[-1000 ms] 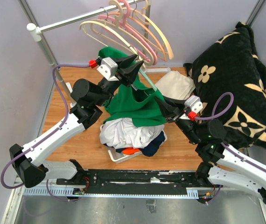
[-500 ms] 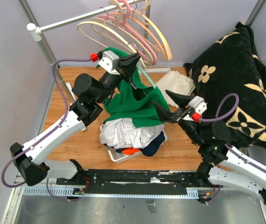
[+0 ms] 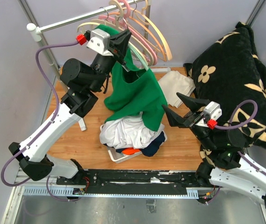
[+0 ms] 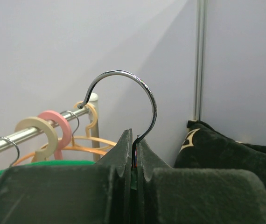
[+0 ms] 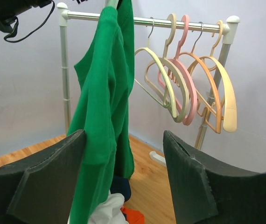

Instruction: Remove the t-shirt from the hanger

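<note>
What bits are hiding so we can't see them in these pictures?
- Hanger: the left wrist view shows only its hook; the shut left pincer blocks the rest.
- Top view: the green t-shirt covers most of the hanger.
- Basket: top view, mostly buried under the clothes pile.

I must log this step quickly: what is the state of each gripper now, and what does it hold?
Left gripper: closed on the hanger hook.
Right gripper: open, holding nothing.

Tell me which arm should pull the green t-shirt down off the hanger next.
Right. The right pincer is open and empty, facing the t-shirt; the left pincer is shut on the hanger hook, holding it up.
</note>
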`<state>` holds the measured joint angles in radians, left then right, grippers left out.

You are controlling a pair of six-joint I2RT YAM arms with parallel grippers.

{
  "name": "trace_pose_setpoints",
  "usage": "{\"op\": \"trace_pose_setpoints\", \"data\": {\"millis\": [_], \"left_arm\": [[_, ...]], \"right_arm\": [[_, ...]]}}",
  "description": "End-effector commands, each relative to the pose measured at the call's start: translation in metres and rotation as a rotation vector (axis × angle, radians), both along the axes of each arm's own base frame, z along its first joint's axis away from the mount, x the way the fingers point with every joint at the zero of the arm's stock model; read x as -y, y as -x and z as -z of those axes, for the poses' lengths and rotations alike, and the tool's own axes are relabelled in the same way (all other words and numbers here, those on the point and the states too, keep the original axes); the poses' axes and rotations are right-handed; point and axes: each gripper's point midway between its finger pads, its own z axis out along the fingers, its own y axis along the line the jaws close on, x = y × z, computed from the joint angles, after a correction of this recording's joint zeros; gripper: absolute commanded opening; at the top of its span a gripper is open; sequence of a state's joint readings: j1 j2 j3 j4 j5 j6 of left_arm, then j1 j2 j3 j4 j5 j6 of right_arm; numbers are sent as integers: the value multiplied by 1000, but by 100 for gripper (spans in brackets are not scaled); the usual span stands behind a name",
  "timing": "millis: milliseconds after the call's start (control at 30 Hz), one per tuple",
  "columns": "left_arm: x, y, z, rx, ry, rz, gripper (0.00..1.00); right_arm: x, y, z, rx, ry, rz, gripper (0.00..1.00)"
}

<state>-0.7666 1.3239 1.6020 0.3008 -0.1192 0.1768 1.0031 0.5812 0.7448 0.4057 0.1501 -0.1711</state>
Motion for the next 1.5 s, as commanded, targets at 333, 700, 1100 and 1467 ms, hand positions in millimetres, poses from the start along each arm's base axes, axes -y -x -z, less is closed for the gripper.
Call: {"op": "trace_pose_setpoints", "data": {"millis": [333,700,1100,1467], "left_arm": [[-13,2,-55,87,51,-46,0],[-46,-6,-83,70,77,-208,1],[-75,6,-108,56,208,-240,0],[-71,12,-104,66,175,-212,0]], "right_arm": [[-14,-5,2,3,42,-24,30],[3,-19,41,-79,45,84,1],[-6,-47,120,-246,153,188,1],[-12,-47,118,-243,144,165,24]]}}
